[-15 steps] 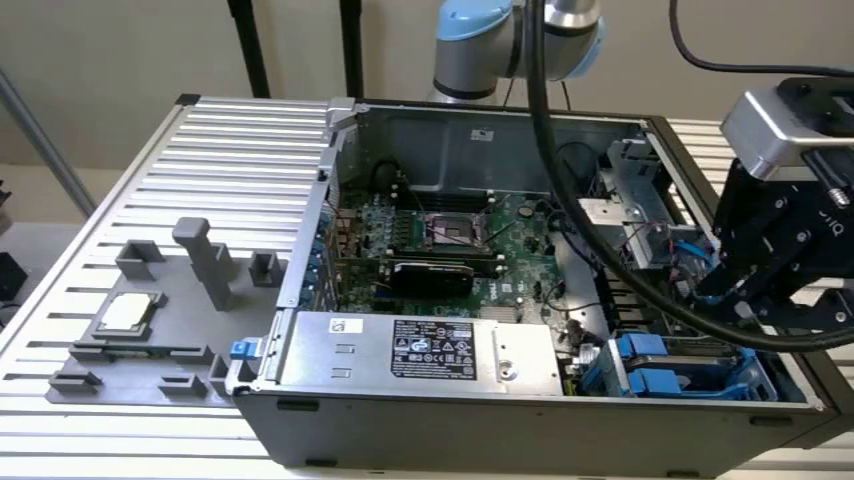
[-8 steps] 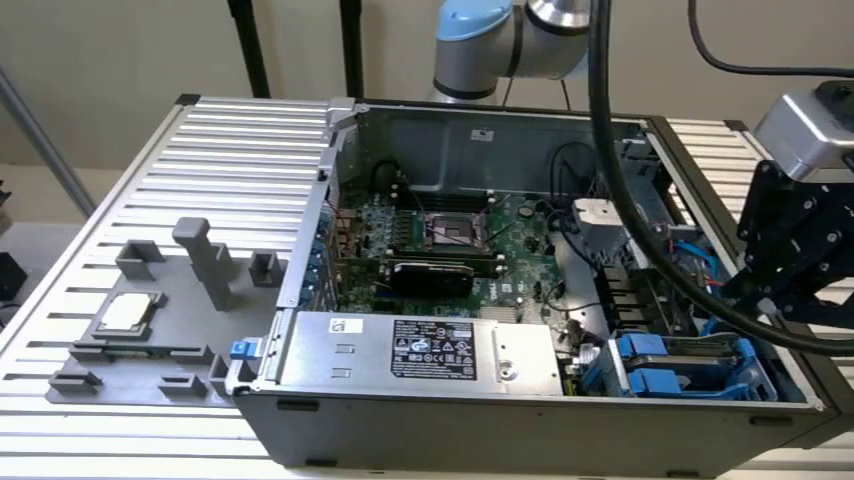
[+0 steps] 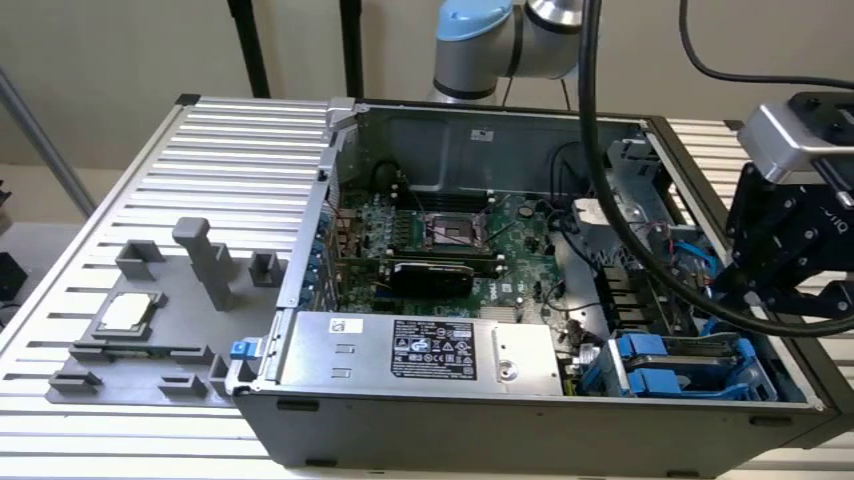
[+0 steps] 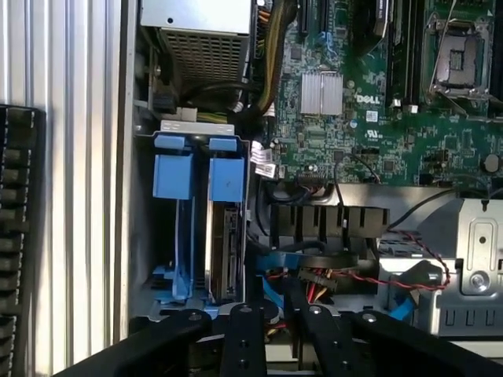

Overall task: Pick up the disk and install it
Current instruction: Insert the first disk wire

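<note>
So the silver-grey metal hard drive with blue plastic side rails [image 3: 701, 345] [image 4: 229, 255] is sitting on edge in the blue plastic drive cage [image 3: 747, 385] [image 4: 171, 177]. That cage is in the near corner of the open grey computer case [image 3: 534, 425], on the exterior view's right. From the wrist view, the slot right beside the drive has just a bare blue carrier in it.

The black pincer [image 3: 781, 270] [image 4: 279, 314] hangs above that same corner and isn't touching the drive. It looks released: there's a gap between its tips with cables showing through and nothing held.

The big silver box with a black label [image 3: 414, 350] runs along the case's near edge, just beside the cage. The green motherboard [image 3: 454, 230] lies behind it.

The case stands on a slatted metal surface [image 3: 200, 140]. A small flat silver square chip [image 3: 127, 312] rests on a grey fixture toward the surface's edge, on the exterior view's left.
</note>
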